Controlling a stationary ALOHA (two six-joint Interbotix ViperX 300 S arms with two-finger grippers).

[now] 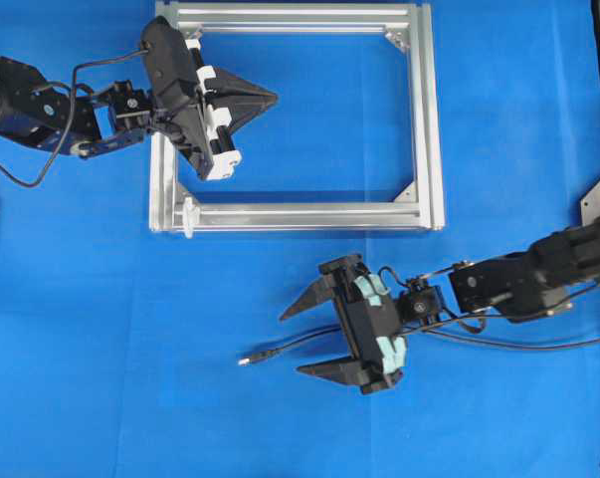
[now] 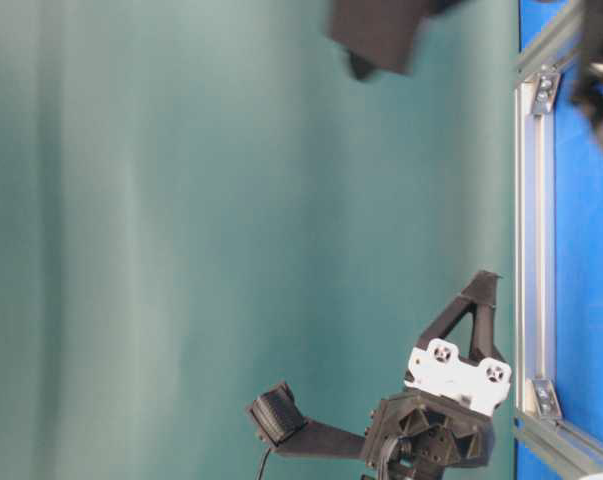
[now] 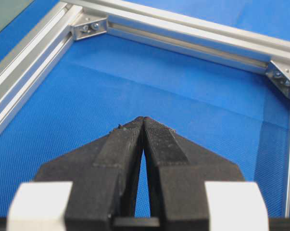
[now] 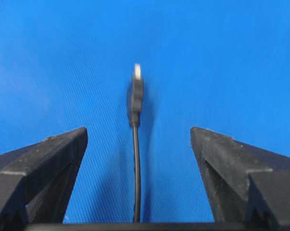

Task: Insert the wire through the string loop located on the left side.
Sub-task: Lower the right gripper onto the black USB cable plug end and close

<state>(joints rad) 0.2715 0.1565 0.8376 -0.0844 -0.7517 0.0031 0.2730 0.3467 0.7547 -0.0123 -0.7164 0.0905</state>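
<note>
While the wire is lying flat on the blue surface, its plug is being straddled by the spread fingers of the right hand, untouched by either. The left hand, fingers pressed together and holding nothing, is being held over the aluminium frame, inside its left rail. Open blue cloth is lying beyond the plug.

**Sideways look along the table edge**

A plain teal backdrop fills most of the view. At the right, the silver aluminium frame lies on the blue table cover. Just left of the frame, low in the view, stands a black gripper with a white plate, its fingers pressed together. Another dark arm part hangs blurred at the top.
</note>
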